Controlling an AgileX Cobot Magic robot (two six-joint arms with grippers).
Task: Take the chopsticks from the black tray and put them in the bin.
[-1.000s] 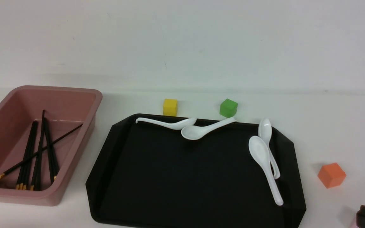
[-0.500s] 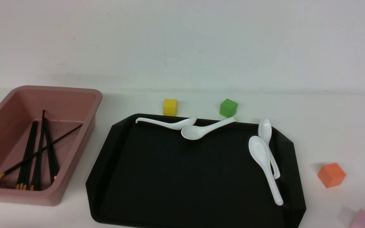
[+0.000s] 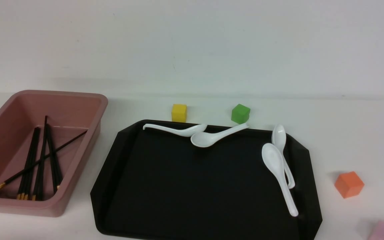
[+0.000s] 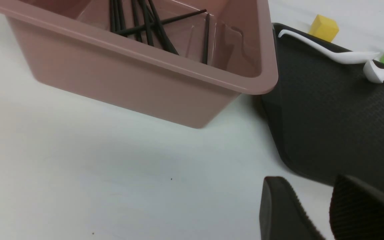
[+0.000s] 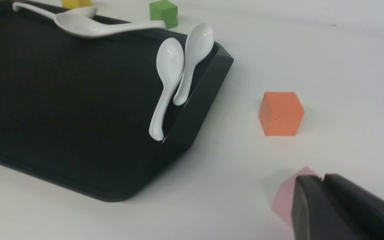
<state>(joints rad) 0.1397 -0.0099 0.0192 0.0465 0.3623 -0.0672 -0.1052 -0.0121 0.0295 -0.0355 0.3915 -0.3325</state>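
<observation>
Though near left pincer [image 4: 315, 206], chopsticks [image 4: 145, 23] apart.

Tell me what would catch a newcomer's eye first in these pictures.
The large matte-black plastic tray fills the middle, with four white soup spoons along its far and right edges. On the left, black gold-banded chopsticks lie in the deep dusty-pink plastic bin.

The chopsticks [image 3: 37, 160] lie in the bin [image 3: 88, 100], left of the tray [image 3: 112, 160] (spoons [image 3: 278, 166] on it).
</observation>
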